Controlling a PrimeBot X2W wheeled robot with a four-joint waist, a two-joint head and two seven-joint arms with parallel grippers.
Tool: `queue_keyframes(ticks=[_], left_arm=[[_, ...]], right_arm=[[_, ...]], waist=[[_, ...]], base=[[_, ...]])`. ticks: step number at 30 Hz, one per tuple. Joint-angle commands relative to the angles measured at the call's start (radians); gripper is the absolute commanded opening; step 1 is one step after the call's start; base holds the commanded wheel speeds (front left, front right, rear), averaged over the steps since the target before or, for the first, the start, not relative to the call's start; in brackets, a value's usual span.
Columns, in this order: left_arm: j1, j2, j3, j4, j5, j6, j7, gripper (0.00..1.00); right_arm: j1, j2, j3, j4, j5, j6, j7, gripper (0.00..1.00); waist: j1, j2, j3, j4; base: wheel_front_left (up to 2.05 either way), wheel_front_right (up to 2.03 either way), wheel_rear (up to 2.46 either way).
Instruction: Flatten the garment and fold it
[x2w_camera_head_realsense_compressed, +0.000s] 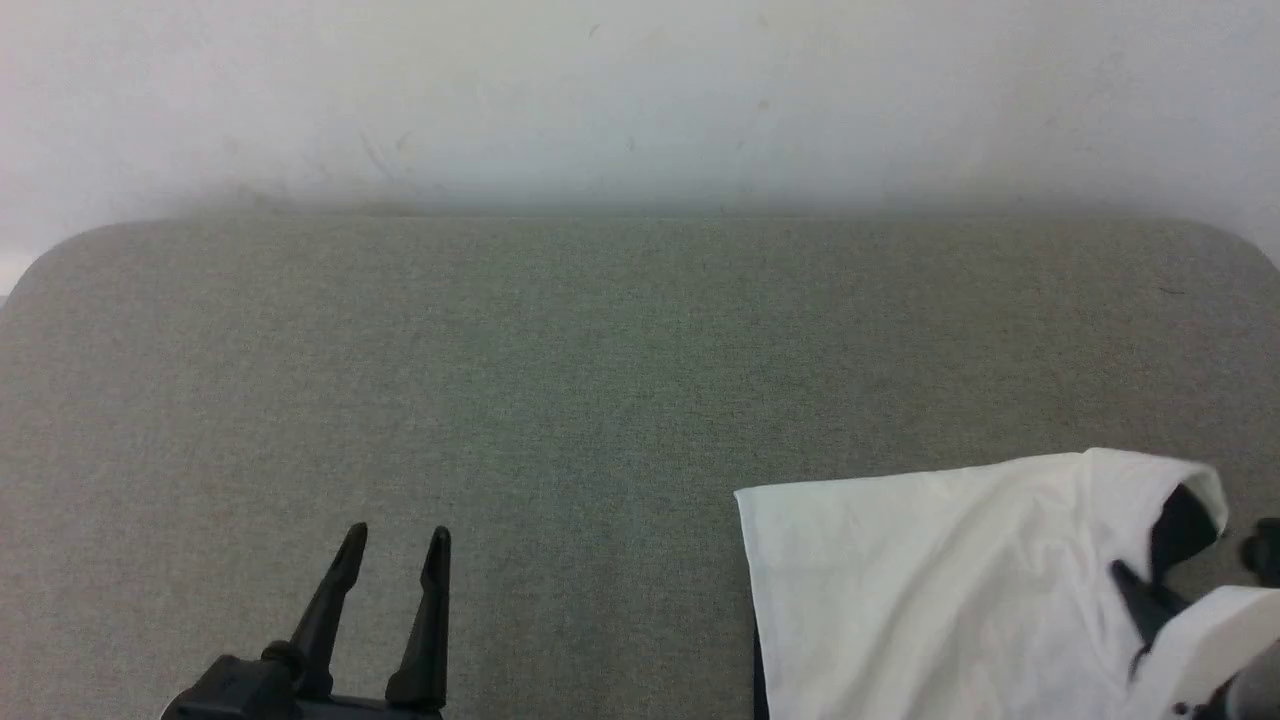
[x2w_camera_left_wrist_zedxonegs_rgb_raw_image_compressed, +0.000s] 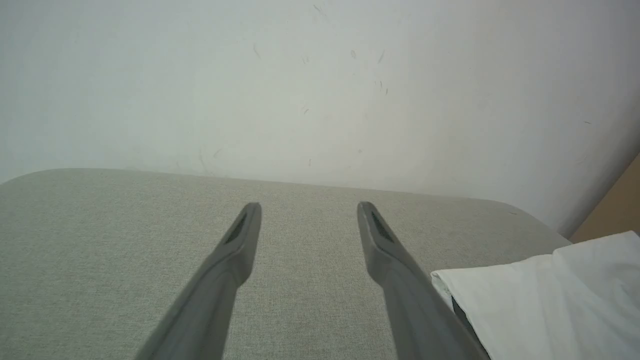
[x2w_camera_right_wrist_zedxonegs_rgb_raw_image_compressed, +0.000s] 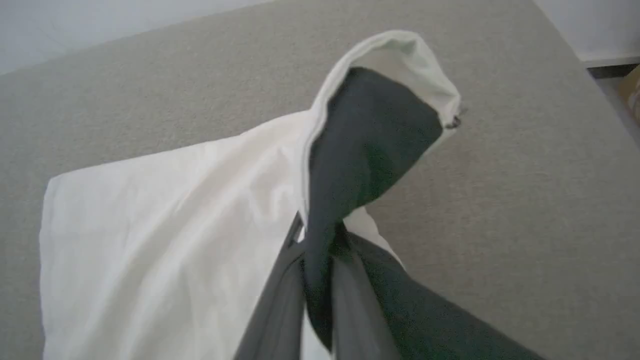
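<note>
The garment (x2w_camera_head_realsense_compressed: 930, 590) lies at the lower right of the grey padded table (x2w_camera_head_realsense_compressed: 500, 380), white body spread out with a square left corner. Its far right edge is lifted and curls over, baring a black sleeve (x2w_camera_right_wrist_zedxonegs_rgb_raw_image_compressed: 370, 135). My right gripper (x2w_camera_right_wrist_zedxonegs_rgb_raw_image_compressed: 322, 232) is shut on that black fabric and holds it up off the table; in the head view its dark fingers (x2w_camera_head_realsense_compressed: 1140, 592) sit under the raised fold. My left gripper (x2w_camera_head_realsense_compressed: 395, 545) hovers open over bare table to the left of the garment, holding nothing. Its wrist view shows the fingertips (x2w_camera_left_wrist_zedxonegs_rgb_raw_image_compressed: 252, 212) spread wide and the garment's white corner (x2w_camera_left_wrist_zedxonegs_rgb_raw_image_compressed: 545, 300) at the right.
A pale wall (x2w_camera_head_realsense_compressed: 640, 100) runs along the table's far edge. The table's far corners are rounded. A tan surface (x2w_camera_left_wrist_zedxonegs_rgb_raw_image_compressed: 617, 210) shows beyond the table's far right corner. Bare grey table stretches left of and behind the garment.
</note>
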Motion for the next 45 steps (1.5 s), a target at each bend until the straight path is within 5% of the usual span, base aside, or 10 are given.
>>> queue_keyframes(ticks=[1, 7, 13, 26, 27, 28, 30, 38, 45], left_arm=[[0.006, 0.001, 0.000, 0.003, -0.001, 0.009, -0.003, 1.00], [0.002, -0.004, -0.007, 0.012, -0.004, 0.008, -0.006, 1.00], [0.000, -0.015, -0.020, 0.028, -0.013, 0.001, -0.011, 1.00], [-0.021, -0.029, -0.042, 0.066, -0.023, -0.016, -0.016, 1.00], [-0.020, -0.029, -0.043, 0.067, -0.024, -0.016, -0.016, 1.00], [-0.020, -0.028, -0.043, 0.068, -0.024, -0.016, -0.017, 1.00], [-0.019, -0.028, -0.044, 0.069, -0.025, -0.016, -0.017, 1.00], [-0.005, -0.030, -0.034, 0.064, -0.033, -0.002, -0.021, 1.00], [-0.009, -0.030, -0.026, 0.055, -0.027, 0.004, -0.027, 1.00]], right_arm=[[0.012, 0.015, 0.025, -0.020, 0.018, -0.001, 0.010, 0.00], [0.041, 0.050, 0.242, -0.158, 0.089, -0.001, 0.104, 0.00], [-0.006, 0.060, 0.378, -0.169, 0.114, -0.001, 0.132, 0.00], [-0.138, 0.118, 0.467, 0.187, 0.027, -0.001, 0.054, 0.00], [-0.144, 0.121, 0.465, 0.218, 0.016, -0.001, 0.050, 0.07], [-0.152, 0.123, 0.467, 0.244, 0.002, -0.001, 0.047, 0.31], [-0.167, 0.126, 0.477, 0.272, -0.017, -0.001, 0.030, 1.00], [-0.171, 0.115, 0.467, 0.168, 0.019, -0.001, 0.045, 1.00], [-0.048, 0.053, 0.248, -0.065, -0.005, -0.001, 0.087, 1.00]], waist=[[0.0000, 0.0000, -0.001, 0.000], [0.0000, 0.0000, -0.011, 0.013], [0.0000, 0.0000, -0.014, 0.051], [0.0000, 0.0000, -0.005, 0.149], [0.0000, 0.0000, -0.005, 0.153], [0.0000, 0.0000, -0.005, 0.156], [0.0000, 0.0000, -0.006, 0.159], [0.0000, 0.0000, -0.007, 0.116], [0.0000, 0.0000, 0.011, 0.077]], base=[[0.00, 0.00, 0.00], [0.00, 0.00, 0.00], [0.00, 0.00, 0.00], [0.00, 0.00, 0.00], [0.00, 0.00, 0.00], [0.00, 0.00, 0.00], [0.00, 0.00, 0.00], [0.00, 0.00, 0.00], [0.00, 0.00, 0.00]])
